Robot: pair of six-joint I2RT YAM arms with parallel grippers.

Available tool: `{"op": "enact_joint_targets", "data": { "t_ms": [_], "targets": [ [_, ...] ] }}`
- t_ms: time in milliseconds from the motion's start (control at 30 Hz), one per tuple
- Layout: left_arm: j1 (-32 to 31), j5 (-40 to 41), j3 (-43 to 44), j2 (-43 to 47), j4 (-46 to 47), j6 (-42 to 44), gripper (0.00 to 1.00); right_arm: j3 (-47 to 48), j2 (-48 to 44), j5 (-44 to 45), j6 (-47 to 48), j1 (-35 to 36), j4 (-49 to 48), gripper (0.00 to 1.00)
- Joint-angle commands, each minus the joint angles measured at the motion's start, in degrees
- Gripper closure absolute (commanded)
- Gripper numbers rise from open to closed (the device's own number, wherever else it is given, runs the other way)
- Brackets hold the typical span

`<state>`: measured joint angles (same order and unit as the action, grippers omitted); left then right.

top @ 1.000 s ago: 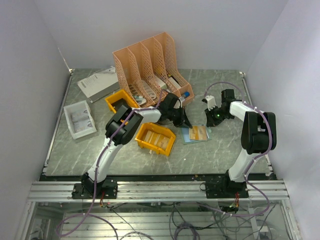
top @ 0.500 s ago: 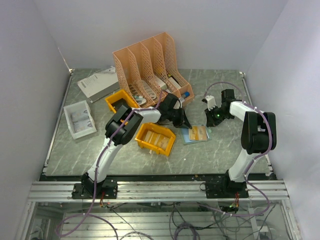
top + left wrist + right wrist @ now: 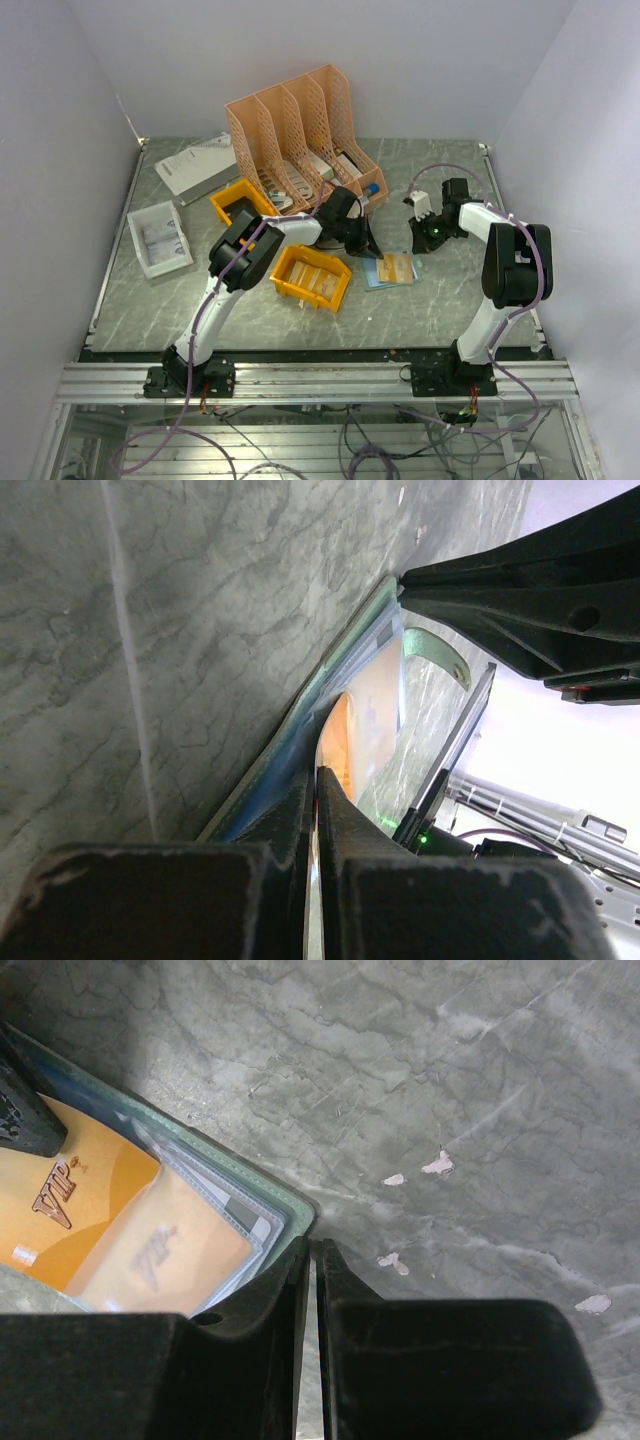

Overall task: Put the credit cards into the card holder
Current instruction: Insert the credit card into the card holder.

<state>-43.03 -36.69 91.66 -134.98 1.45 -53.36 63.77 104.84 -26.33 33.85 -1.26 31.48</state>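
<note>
The card holder [image 3: 395,270] lies open on the table between my two grippers, light blue inside with a grey-green rim [image 3: 292,1203]. A tan-brown credit card [image 3: 85,1215] marked VIP lies on it, beside another tan card under a clear sleeve [image 3: 170,1250]. My left gripper [image 3: 373,247] is at the holder's left edge; in the left wrist view its jaws [image 3: 318,770] are shut on the thin edge of the tan-brown card [image 3: 342,742]. My right gripper [image 3: 418,243] is shut and empty, its tip [image 3: 312,1245] touching the holder's far right corner. No pale white-grey cards show.
An orange bin [image 3: 311,277] with pale items sits just left of the holder, and a second yellow bin [image 3: 238,203] lies behind it. A peach file rack [image 3: 300,125] stands at the back. A white tray [image 3: 159,238] and a grey booklet [image 3: 195,165] lie at the left.
</note>
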Motion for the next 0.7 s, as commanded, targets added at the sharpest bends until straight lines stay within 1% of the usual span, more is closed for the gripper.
{"op": "enact_joint_targets", "data": {
  "t_ms": [0, 667],
  "targets": [
    [-0.7, 0.7, -0.3, 0.1, -6.7, 1.6, 0.93, -0.2, 2.0, -0.1, 0.0, 0.9, 0.4, 0.91],
    [-1.4, -0.9, 4.5, -4.6, -6.6, 0.1, 0.93, -0.2, 1.9, -0.2, 0.1, 1.1, 0.4, 0.91]
  ]
}}
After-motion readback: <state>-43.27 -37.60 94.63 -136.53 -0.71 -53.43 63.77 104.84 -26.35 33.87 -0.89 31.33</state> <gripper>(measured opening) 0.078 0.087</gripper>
